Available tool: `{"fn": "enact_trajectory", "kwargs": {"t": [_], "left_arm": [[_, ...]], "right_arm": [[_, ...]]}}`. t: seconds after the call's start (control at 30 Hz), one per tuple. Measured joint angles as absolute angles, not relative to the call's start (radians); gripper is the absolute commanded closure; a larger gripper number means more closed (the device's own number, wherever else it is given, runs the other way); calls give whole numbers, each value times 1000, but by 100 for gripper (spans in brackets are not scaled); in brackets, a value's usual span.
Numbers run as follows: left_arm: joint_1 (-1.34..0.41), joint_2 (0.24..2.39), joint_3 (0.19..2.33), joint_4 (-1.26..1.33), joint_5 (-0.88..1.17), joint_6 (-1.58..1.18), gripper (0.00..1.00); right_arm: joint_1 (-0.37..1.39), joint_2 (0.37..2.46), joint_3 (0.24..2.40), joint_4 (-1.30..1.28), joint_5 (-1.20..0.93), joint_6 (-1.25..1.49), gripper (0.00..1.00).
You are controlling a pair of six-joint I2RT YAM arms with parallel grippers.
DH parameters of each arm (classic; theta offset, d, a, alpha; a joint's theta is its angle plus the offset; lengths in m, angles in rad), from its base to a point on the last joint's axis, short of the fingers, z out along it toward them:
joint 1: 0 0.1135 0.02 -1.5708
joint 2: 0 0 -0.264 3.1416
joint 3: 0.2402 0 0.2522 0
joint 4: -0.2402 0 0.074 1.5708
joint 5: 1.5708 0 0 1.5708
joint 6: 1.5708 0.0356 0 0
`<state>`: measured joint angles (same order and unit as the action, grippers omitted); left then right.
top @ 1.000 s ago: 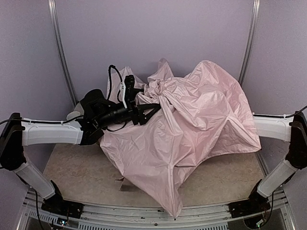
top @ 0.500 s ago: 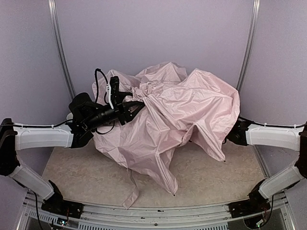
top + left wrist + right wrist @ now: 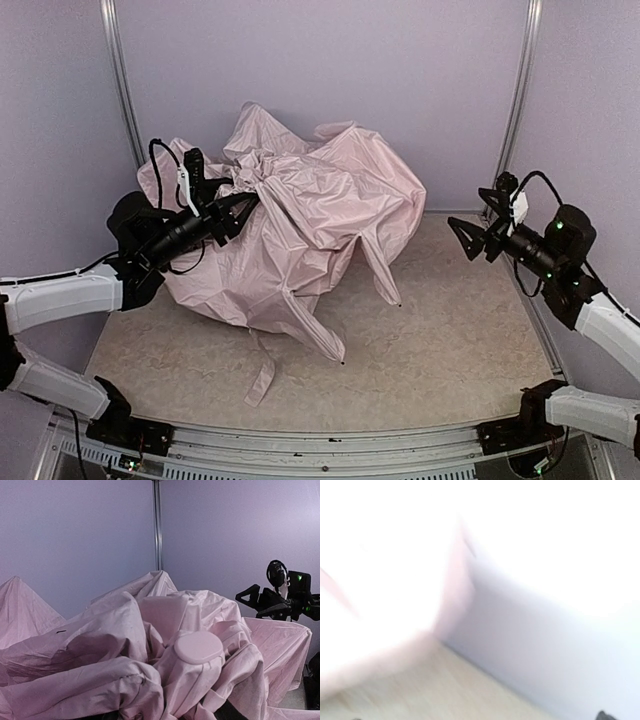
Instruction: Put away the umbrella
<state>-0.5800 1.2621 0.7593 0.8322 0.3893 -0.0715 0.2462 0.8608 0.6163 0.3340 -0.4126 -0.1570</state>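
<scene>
The umbrella point(image 3: 310, 215) is a crumpled heap of pale pink fabric at the back left of the table. Its strap point(image 3: 262, 378) trails on the table toward the front. My left gripper point(image 3: 235, 205) is buried in the heap's left side, shut on the gathered fabric. In the left wrist view the umbrella's round pink cap point(image 3: 199, 647) sits just ahead of the jaws, with folds bunched around it and the fingers almost hidden. My right gripper point(image 3: 468, 228) hovers open at the right, apart from the fabric, and shows in the left wrist view too point(image 3: 248, 605). The right wrist view is blurred and washed out.
The beige table point(image 3: 450, 350) is enclosed by lilac walls. Metal frame posts stand at the back left point(image 3: 120, 100) and back right point(image 3: 520, 100). Two rib tips of the umbrella point(image 3: 343, 360) reach down onto the table in the middle.
The left arm has dragged the umbrella to the left. The right gripper has opened, let go of the fabric and pulled back to the right.
</scene>
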Motion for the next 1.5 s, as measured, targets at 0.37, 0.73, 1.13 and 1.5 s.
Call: {"fn": "enact_trajectory", "kwargs": {"t": [0.37,0.73,1.13,1.5], "left_arm": [[-669,1344,783,866,480,-109,95],[-821,1568,890,1010,591,-200,94],[-822,1710,986,1175,654,-295,92],[-852,1763,1018,1171,613,-312,48]], "right_arm": [[605,1104,794,344,-608,-207,0],[816,1481,1097,355,-643,-295,2],[811,1452,1075,344,-602,-313,17],[805,1395,995,297,-463,-332,71]]}}
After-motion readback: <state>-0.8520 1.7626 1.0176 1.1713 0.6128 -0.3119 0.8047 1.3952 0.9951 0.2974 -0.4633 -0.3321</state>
